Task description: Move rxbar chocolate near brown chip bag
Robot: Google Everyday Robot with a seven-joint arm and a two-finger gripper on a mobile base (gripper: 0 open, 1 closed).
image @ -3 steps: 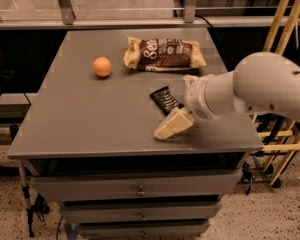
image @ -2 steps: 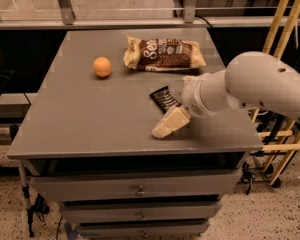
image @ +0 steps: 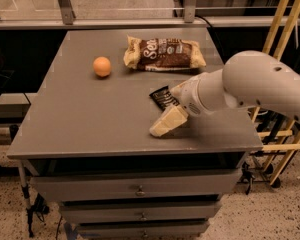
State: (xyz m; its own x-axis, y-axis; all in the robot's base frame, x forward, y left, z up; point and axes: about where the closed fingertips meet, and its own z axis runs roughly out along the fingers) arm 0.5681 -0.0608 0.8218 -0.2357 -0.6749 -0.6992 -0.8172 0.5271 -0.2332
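Note:
The rxbar chocolate point(image: 161, 97) is a small black bar lying flat on the grey table point(image: 80, 114), right of centre; its right end is hidden behind my arm. The brown chip bag point(image: 164, 53) lies at the back of the table, a short way behind the bar. My gripper point(image: 168, 122) hangs low over the table with one finger on each side of the bar, its pale tip reaching toward the front edge. My white arm point(image: 250, 84) comes in from the right.
A round orange fruit point(image: 102, 66) sits on the table left of the bag. Drawers point(image: 140, 189) are below the tabletop. A yellow wooden frame point(image: 285, 14) stands to the right of the table, and a metal rail point(image: 140, 21) runs behind it.
My arm and gripper have shifted slightly to the left. The bar, bag and orange have not moved.

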